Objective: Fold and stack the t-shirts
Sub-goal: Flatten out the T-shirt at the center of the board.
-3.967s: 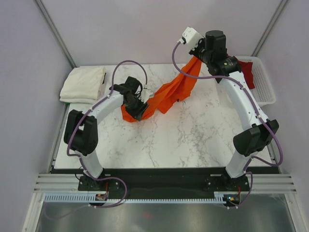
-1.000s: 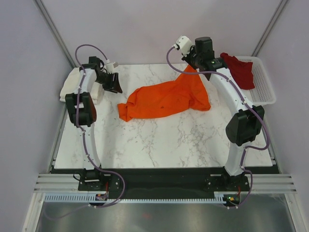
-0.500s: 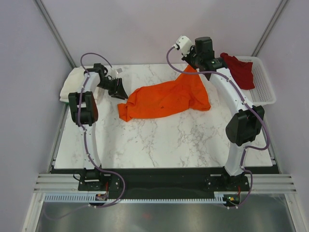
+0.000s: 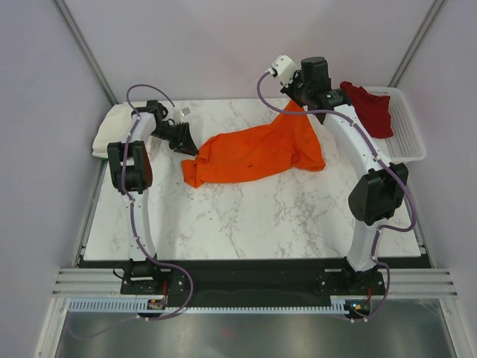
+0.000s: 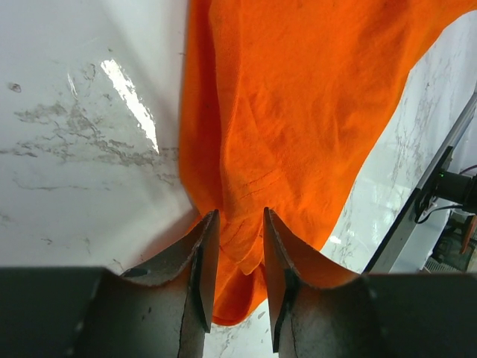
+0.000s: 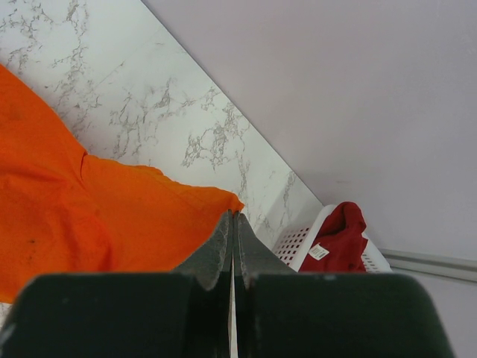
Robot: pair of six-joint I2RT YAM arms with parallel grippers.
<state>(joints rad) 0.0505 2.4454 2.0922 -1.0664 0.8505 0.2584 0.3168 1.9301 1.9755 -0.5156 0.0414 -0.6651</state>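
Observation:
The bright orange t-shirt (image 4: 253,153) lies spread and rumpled across the far middle of the marble table. My right gripper (image 4: 298,100) is shut on its far corner and holds it lifted high; in the right wrist view the shut gripper (image 6: 235,215) pinches the orange shirt (image 6: 89,216). My left gripper (image 4: 191,146) is narrowly open at the shirt's left edge. In the left wrist view the left gripper (image 5: 237,216) has the orange shirt (image 5: 298,112) beyond and between its tips. The dark red t-shirt (image 4: 369,108) hangs in the basket. The cream-white t-shirt (image 4: 106,138) lies folded at the far left.
A white mesh basket (image 4: 410,142) stands at the table's far right corner and also shows in the right wrist view (image 6: 298,242) with the red shirt (image 6: 339,239). Grey walls close in behind and at the sides.
My left gripper has moved to the left, down to the orange shirt's left edge. The right gripper keeps its hold and has moved down.

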